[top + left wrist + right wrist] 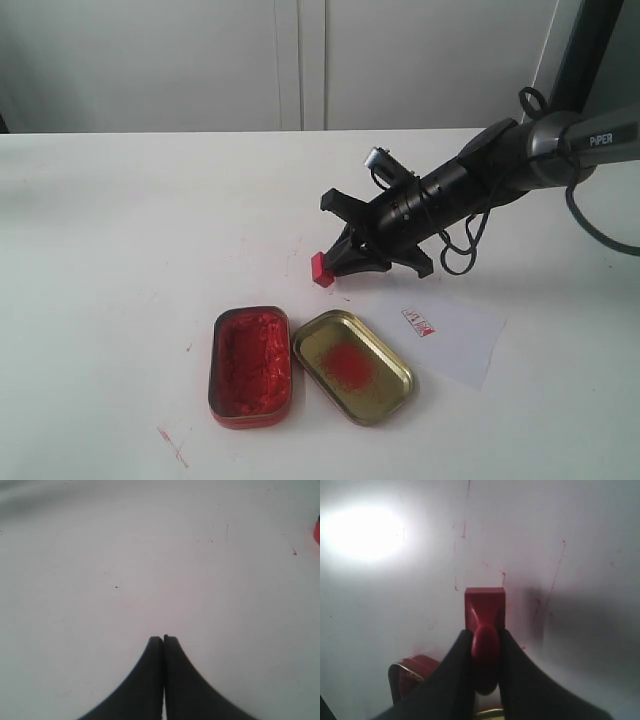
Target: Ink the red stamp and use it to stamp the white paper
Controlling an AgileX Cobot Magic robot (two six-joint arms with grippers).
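While my right pincer [484,636] clamps the knob of the red stamp [321,269], its square block points to the left over the white table [120,240], just behind the tin of red ink paste [250,366]; whether it touches the top I cannot tell; the white paper [462,342], bearing a small red mark, lies flat beside the gold lid [352,366]; my left pincer [163,640] is pressed together, holding nothing.

Ink tin [250,419] beside gold lid [386,386]
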